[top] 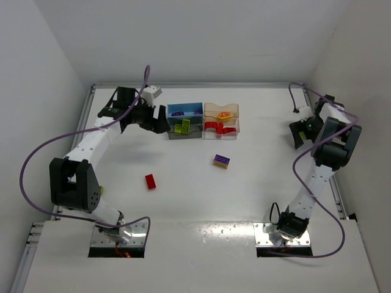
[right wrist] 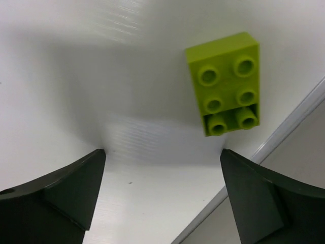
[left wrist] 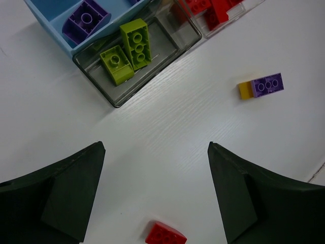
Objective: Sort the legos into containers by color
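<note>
The four joined containers stand at the back middle: blue (top: pixel 185 110), dark grey (top: pixel 184 129), peach (top: pixel 221 111) and clear (top: pixel 222 128). In the left wrist view the blue bin (left wrist: pixel 48 20) holds a purple lego (left wrist: pixel 86 18), and the grey bin (left wrist: pixel 167 40) holds two lime legos (left wrist: pixel 134 43). Red legos (left wrist: pixel 213 7) lie in the clear bin. A red lego (top: pixel 150 181) and a purple-and-yellow clump (top: pixel 222 161) lie loose on the table. My left gripper (top: pixel 160 119) is open and empty just left of the bins. My right gripper (right wrist: pixel 162 152) is open, with a lime lego (right wrist: pixel 227 83) just ahead of it.
The right gripper (top: pixel 299 133) is at the table's far right, close to the raised metal edge rail (right wrist: pixel 284 137). The loose red lego (left wrist: pixel 165 235) and the clump (left wrist: pixel 261 86) also show in the left wrist view. White walls enclose the table.
</note>
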